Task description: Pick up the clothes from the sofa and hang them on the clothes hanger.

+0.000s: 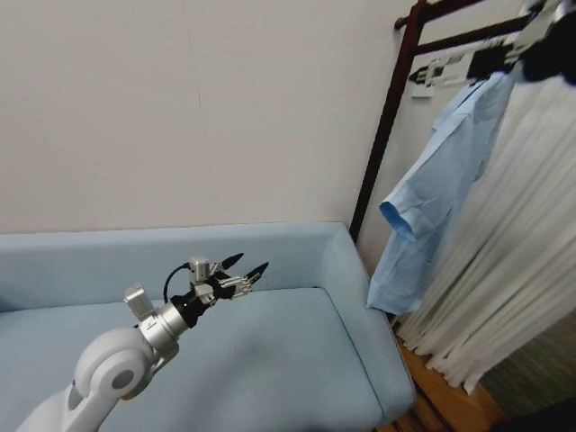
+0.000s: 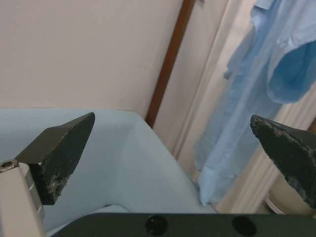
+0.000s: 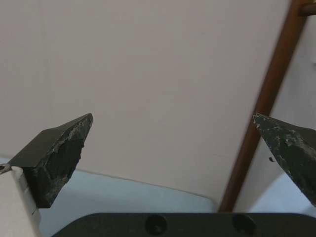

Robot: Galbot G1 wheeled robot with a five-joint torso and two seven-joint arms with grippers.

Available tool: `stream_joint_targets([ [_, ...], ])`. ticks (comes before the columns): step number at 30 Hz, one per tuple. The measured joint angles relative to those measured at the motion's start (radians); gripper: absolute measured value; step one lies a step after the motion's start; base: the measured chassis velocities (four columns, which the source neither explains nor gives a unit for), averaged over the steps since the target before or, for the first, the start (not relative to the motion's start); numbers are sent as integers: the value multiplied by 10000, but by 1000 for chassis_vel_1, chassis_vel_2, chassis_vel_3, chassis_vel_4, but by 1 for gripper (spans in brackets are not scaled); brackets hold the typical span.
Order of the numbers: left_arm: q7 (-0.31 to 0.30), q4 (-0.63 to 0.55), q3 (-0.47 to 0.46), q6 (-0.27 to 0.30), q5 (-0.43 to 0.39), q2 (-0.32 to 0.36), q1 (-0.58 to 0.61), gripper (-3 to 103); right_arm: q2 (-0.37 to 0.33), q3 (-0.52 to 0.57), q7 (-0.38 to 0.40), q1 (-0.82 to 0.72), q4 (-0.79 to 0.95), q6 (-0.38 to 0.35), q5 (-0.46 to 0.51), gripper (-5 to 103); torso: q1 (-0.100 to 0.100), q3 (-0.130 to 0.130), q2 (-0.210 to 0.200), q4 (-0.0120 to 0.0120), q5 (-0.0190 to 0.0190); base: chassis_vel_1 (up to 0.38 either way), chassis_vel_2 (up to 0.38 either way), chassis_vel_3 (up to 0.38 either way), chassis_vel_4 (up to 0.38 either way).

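While the left gripper (image 1: 252,263) hovers above the seat of a pale blue sofa (image 1: 270,241), its jaws spread and holding nothing, one light blue short-sleeved shirt (image 1: 432,198) hangs at the upper right from a dark wooden clothes rack (image 1: 382,135). The shirt drapes in soft folds, one sleeve sticking out toward the sofa and its hem ending beside the sofa's armrest, clear of the cushion. The right gripper (image 3: 173,123) is raised at the top of the rack near the shirt's collar; its wrist camera shows its jaws also spread wide with nothing between them, facing the wall (image 3: 148,74) and the rack's slim brown post (image 3: 266,98).

Counted: one sofa, one shirt, one rack with two crossbars (image 1: 468,36) visible, two grippers with two fingers each. The fingers (image 2: 61,148) are black, wedge-shaped and scuffed grey at the tips. The left arm is smooth grey-white with a metal wrist.

White curtains (image 1: 513,270) fall in narrow pleats directly behind the shirt, down to a wood-plank floor (image 1: 450,396). The rack's post stands in the gap between the sofa's end and the curtains. The sofa cushion is smooth, matte fabric with rounded edges, and the wall behind it is plain off-white.
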Motion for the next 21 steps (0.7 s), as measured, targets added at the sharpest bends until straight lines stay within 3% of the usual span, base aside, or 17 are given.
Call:
stream_joint_targets([
  [1, -133, -87, -169, -73, -21, 57, 129, 100, 322, -63, -555, -132, 238, 215, -343, 100, 0, 0, 0, 1, 0, 0, 0, 0, 0],
  [2, -133, -87, -169, -73, -21, 57, 129, 100, 322, -63, -555, -132, 238, 215, -343, 100, 0, 0, 0, 1, 0, 0, 0, 0, 0],
  [6, -520, -364, -798, -291, -72, 296, 745, 100, 1258, -341, -1869, -626, 1214, 902, -1032, 100, 0, 0, 1, -2, -3, 0, 0, 0, 0],
  [8, -569, -408, -903, -322, -72, 319, 860, 100, 1364, -387, -2093, -700, 1319, 918, -1111, 100, 0, 0, 1, -2, -4, 0, 0, 0, 0],
  [11, -843, -658, -1522, -503, 107, 326, 1565, 100, 2027, -805, -3158, -1359, 1815, 1066, -1897, 100, 0, -1, 2, -1, -6, 0, 0, 0, 0],
  [13, -856, -681, -1616, -524, 154, 302, 1673, 100, 2163, -951, -3320, -1473, 1860, 1085, -2110, 100, 0, -1, 1, -1, -5, 0, 0, 0, 0],
  [17, -861, -908, -2286, -641, 469, 22, 2598, 100, 3063, -2608, -4856, -1661, 1801, 1364, -4209, 100, 0, 0, 0, -2, -1, 0, 0, 0, 0],
  [19, -854, -941, -2354, -646, 496, -7, 2700, 100, 3138, -2794, -5036, -1656, 1765, 1403, -4443, 100, 0, 0, 1, -1, -1, 0, 0, 0, 0],
  [21, -842, -1012, -2544, -661, 634, -98, 3042, 100, 3374, -3452, -5655, -1615, 1498, 1499, -5272, 100, -1, -1, 1, -1, -3, 0, 0, 0, 0],
])
